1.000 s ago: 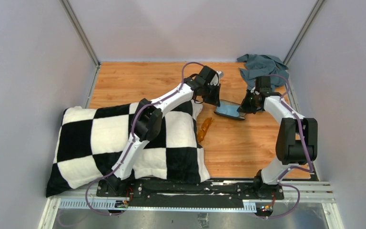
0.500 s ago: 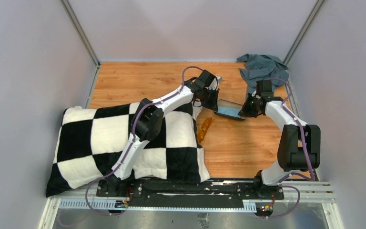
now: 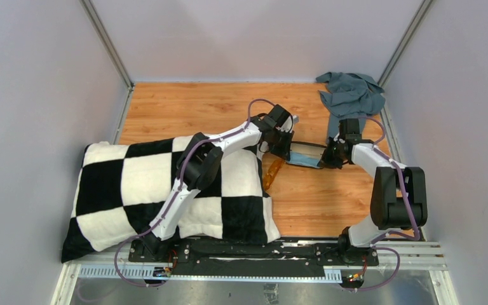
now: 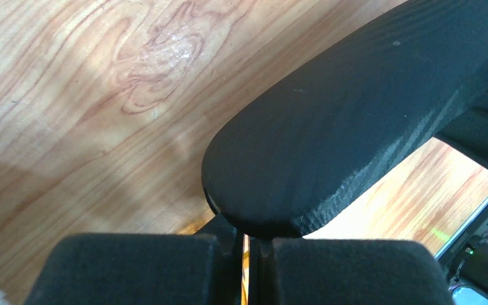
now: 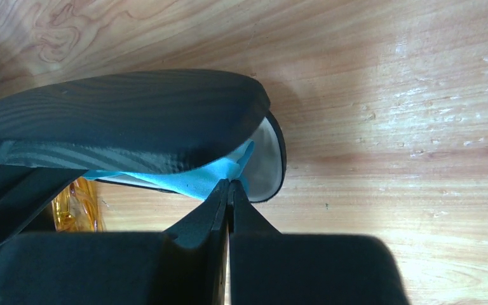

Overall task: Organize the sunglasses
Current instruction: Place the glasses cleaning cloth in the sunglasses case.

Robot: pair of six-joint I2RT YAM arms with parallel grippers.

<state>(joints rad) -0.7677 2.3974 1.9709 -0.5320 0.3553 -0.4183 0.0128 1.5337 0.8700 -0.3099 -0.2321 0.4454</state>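
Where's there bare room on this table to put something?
Bare wooden tabletop behind the black-and-white checkered pillow, far left; more near right, between the folded amber sunglasses and the right arm. Crowded mid-table, around the black oblong case.

This is a robot test cell in a lab. Plain grey walls [image 3: 38, 95] close it in on three sides and meet at bare metal posts [image 3: 107, 44]. The table [image 3: 184, 105] is a wood-grain board fitted between them. A left arm [image 3: 229, 135] and a right arm [image 3: 394, 190], both white and black, are bolted to a black plate [image 3: 254, 251] on aluminium rails [image 3: 413, 251] at the near edge. Purple cables [image 3: 124, 267] loop from their bases. A checked pillow [image 3: 127, 184] and a crumpled grey cloth [image 3: 349, 92] lie on the board.
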